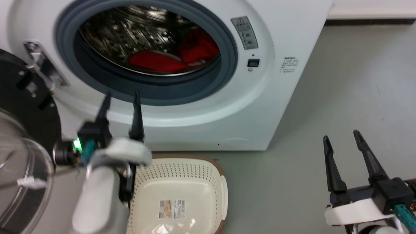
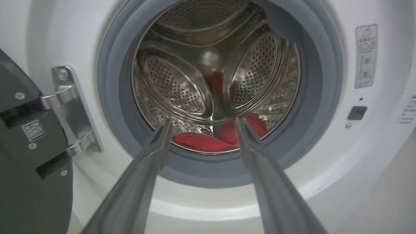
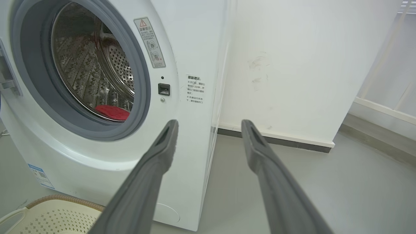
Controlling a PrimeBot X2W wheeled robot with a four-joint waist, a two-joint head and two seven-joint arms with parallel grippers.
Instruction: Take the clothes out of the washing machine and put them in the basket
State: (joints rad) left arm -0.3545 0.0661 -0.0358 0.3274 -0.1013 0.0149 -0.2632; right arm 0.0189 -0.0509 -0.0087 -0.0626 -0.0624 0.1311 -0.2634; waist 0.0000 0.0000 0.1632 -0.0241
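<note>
Left gripper [image 1: 122, 95]: two long black left fingers [image 1: 103, 112], thin, tapering to pointed tips. Black block [image 1: 94, 131] at their base, small green light [image 1: 77, 144], teal plug [image 1: 87, 151], short black round barrel [image 1: 63, 155] on the side. White rounded wrist cover [image 1: 128, 150], smooth pale grey forearm [image 1: 97, 201].

Right gripper [image 1: 341, 135]: same black pointed right fingers [image 1: 331, 169], square black housing [image 1: 391, 190], white mount [image 1: 356, 212], second teal plug [image 1: 404, 215] at the outer edge.

Close up in wrist views: matte dark grey finish on both pairs, long shallow recess near each tip, edges slightly rounded.
</note>
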